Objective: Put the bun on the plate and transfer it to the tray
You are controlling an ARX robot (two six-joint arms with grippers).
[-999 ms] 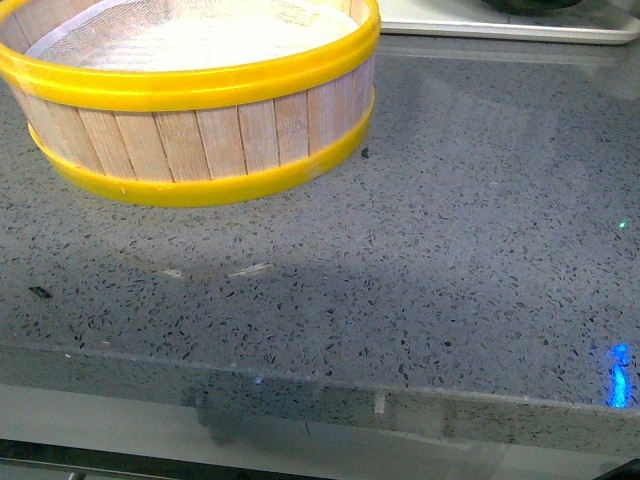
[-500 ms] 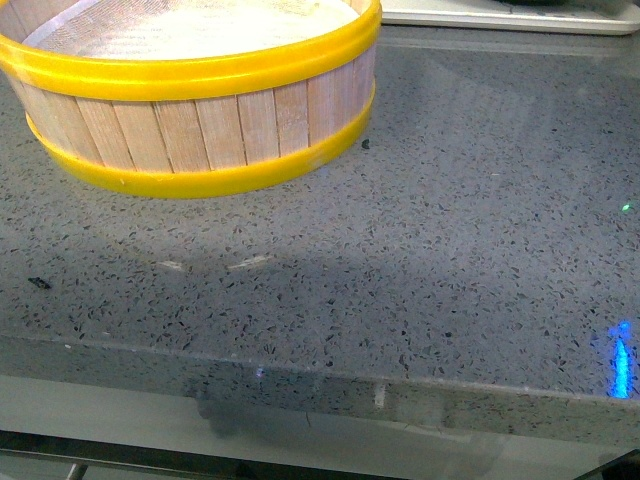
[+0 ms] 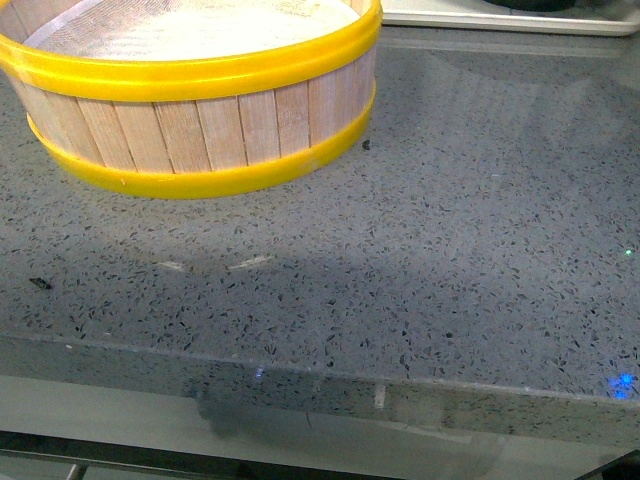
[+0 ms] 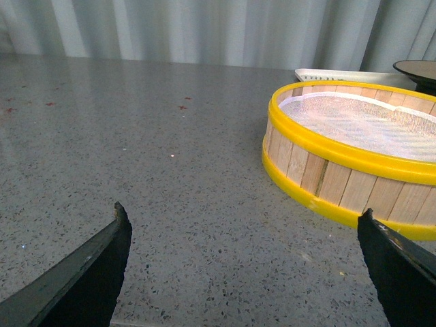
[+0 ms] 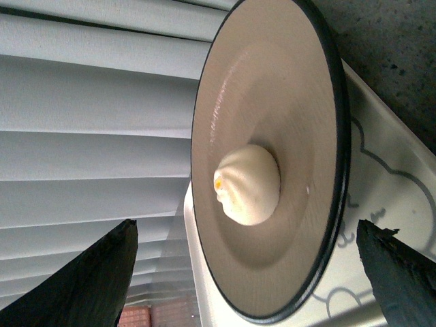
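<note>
The pale white bun (image 5: 248,184) rests in the middle of the black-rimmed plate (image 5: 272,88). The plate stands on the cream tray (image 5: 381,177) with a line drawing. My right gripper (image 5: 245,228) is open. Its dark fingertips (image 5: 116,266) show on either side of the plate, apart from it and holding nothing. My left gripper (image 4: 245,221) is open over bare counter, with the basket off to one side. In the front view only the tray's edge (image 3: 500,18) shows at the top right, and neither gripper appears.
A wooden steamer basket (image 3: 200,110) with yellow bands and a white mesh lining (image 4: 361,122) stands on the speckled grey counter (image 3: 400,280) at the back left. The counter's front edge (image 3: 300,385) runs across the bottom. Pale vertical blinds (image 4: 204,30) hang behind.
In the front view the basket sits in the same place on the counter as a second ago. The blue reflection at the counter's right front edge has shrunk to a small spot.
</note>
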